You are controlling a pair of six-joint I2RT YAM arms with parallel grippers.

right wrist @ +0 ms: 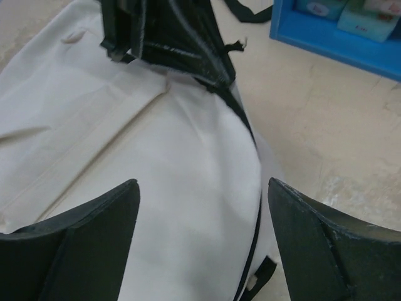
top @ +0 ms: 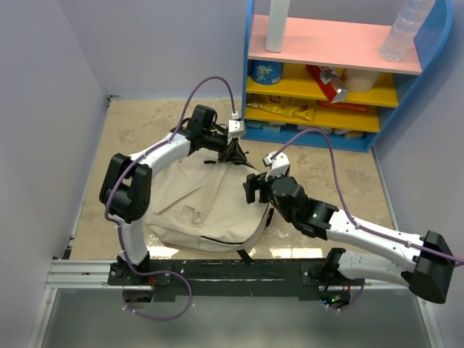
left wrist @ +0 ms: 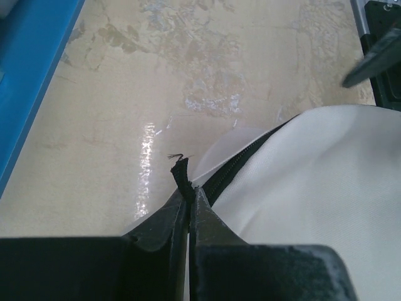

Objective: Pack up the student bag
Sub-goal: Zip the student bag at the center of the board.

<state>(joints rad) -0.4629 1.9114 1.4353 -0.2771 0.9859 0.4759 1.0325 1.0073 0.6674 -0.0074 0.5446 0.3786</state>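
Sitting behind student bag [top: 199,206], blue shelf [top: 249,65] with snacks [top: 279,109], clear bottle [top: 404,30] on top

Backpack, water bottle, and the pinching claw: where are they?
student bag [top: 206,206]: top view, middle of its cream front.
water bottle [top: 406,30]: top view, its clear body.
left gripper [left wrist: 188,191]: left wrist view, between fingertips shut on the bag's black tab.
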